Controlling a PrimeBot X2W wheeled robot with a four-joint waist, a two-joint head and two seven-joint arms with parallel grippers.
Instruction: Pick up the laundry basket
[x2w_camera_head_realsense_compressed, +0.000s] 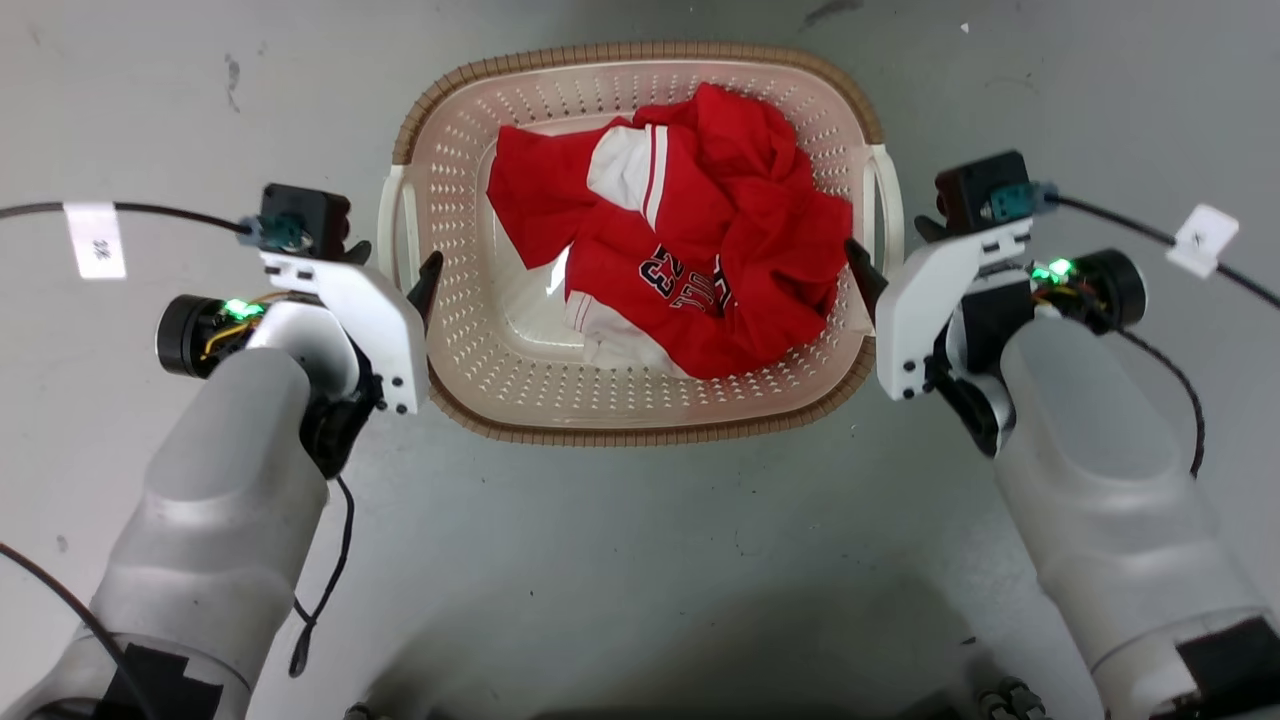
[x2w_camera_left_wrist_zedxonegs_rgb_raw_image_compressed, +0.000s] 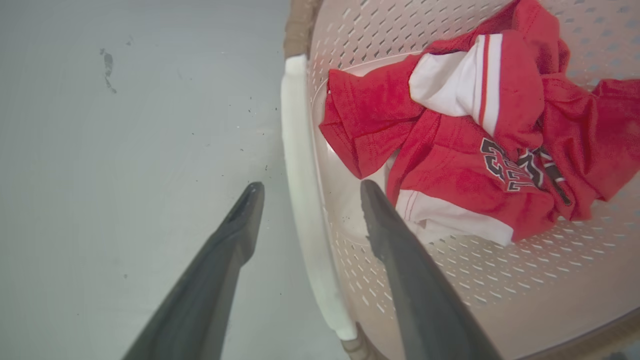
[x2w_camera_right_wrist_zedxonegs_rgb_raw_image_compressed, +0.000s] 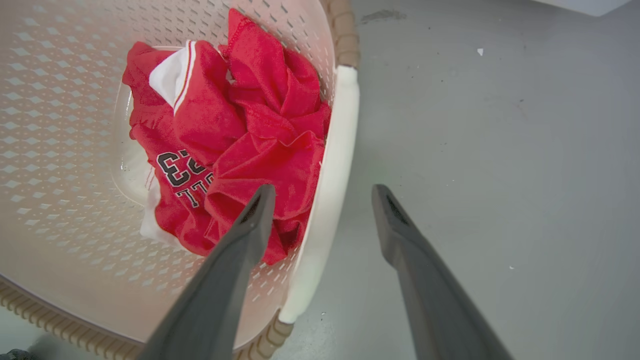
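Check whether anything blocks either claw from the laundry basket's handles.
Nothing visible does. The open left claw straddles the left handle, the open right claw the right handle; the red jersey lies inside the laundry basket.

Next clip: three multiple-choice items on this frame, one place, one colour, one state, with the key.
1. Where does the laundry basket stand?
A. on a table
B. on the grey floor
C. on a shelf

2. What colour is most of the garment in it?
A. blue
B. green
C. red

3. How are the left gripper and right gripper?
A. open, each astride a white handle
B. shut on the handles
C. shut on the garment

Key: 1 B, grey floor surrounds it. 2 C, red cloth with white panels. 3 A, each wrist view shows one finger inside the basket, one outside, clear of the handle.
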